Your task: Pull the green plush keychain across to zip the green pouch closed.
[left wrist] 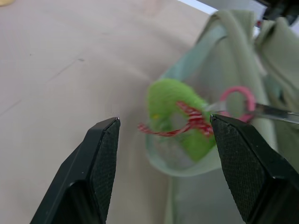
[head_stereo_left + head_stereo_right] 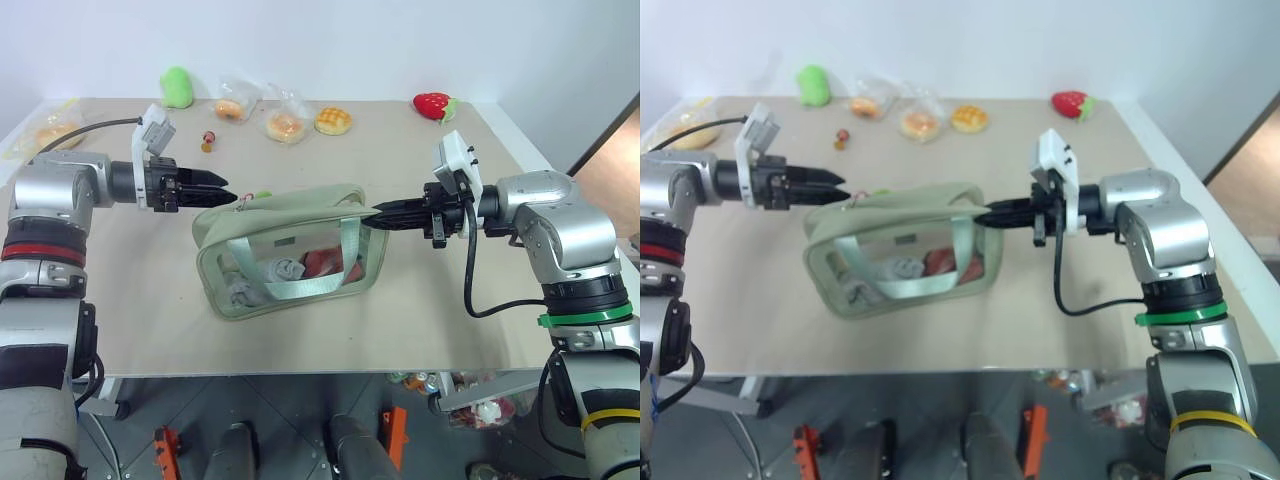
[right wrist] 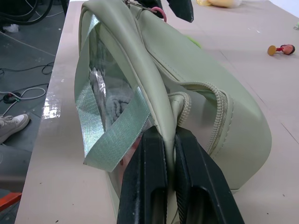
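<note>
Soft focus and hidden contents

The green plush keychain (image 1: 175, 116) blurs in the left wrist view; the strap and window glare partly cover what lies inside the green pouch (image 2: 290, 262); small packets at the worktop's far edge are too small to identify.

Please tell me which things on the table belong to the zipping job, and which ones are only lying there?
Job: green pouch, green plush keychain, left gripper, right gripper.

Lying about: strawberry toy, wrapped buns, green plush blob, small figure.
</note>
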